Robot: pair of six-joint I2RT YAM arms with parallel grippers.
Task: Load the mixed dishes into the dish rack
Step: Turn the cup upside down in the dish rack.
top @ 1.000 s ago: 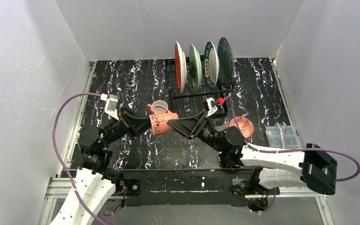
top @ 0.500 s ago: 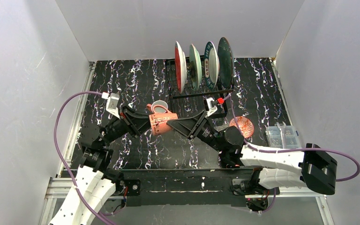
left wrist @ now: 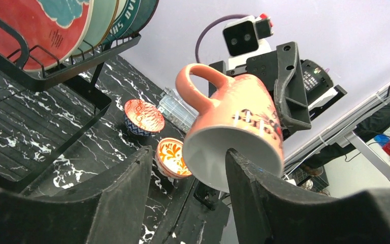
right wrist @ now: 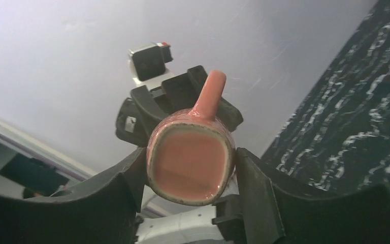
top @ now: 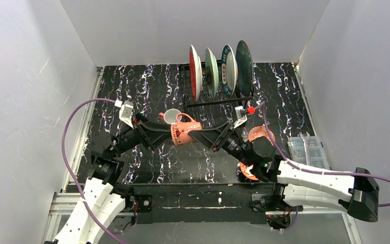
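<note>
Left pincer (left wrist: 188,162) now parted, glossy terracotta mug (top: 184,133) clamped in right pincer (right wrist: 190,168)

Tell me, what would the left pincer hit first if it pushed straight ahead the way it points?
Almost certainly the terracotta mug: its open mouth faces the left pincer just ahead, gripped from the far side by the right pincer.

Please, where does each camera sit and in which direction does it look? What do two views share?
Top external: fixed above and behind the arm bases, looking down on the table; both arms show, meeting at the terracotta mug.
Left wrist: on the left arm, looking past its open left hand into the mug's mouth.
Right wrist: on the right arm, facing the opposite way; its right hand clamps the mug's base.
Shared: both wrist views show that mug from opposite ends.
</note>
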